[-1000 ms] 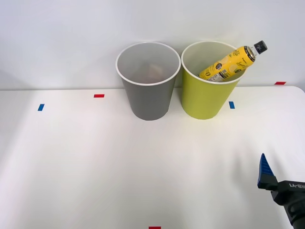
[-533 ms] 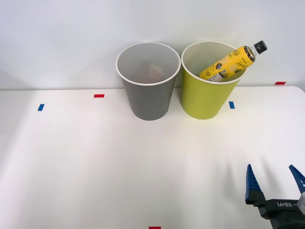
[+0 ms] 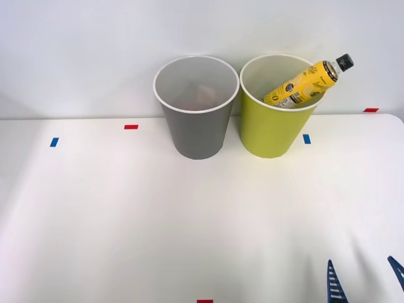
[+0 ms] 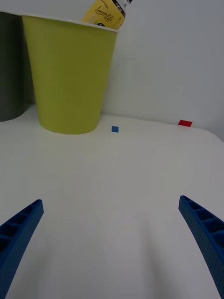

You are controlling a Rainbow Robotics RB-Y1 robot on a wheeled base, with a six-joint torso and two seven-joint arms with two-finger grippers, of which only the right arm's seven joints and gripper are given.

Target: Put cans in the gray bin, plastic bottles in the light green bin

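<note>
Yellow bottle [image 3: 307, 83] sits tilted in the light green bin [image 3: 273, 123], neck over the rim, gray bin [image 3: 197, 120] beside it; right claw [image 3: 366, 282] spread and empty low over the tabletop [image 3: 126, 221] — retract clear, avoid both bins.

A yellow bottle [image 3: 304, 84] leans tilted in the light green bin [image 3: 271, 129], cap past its rim, beside the gray bin [image 3: 197, 129].
</note>
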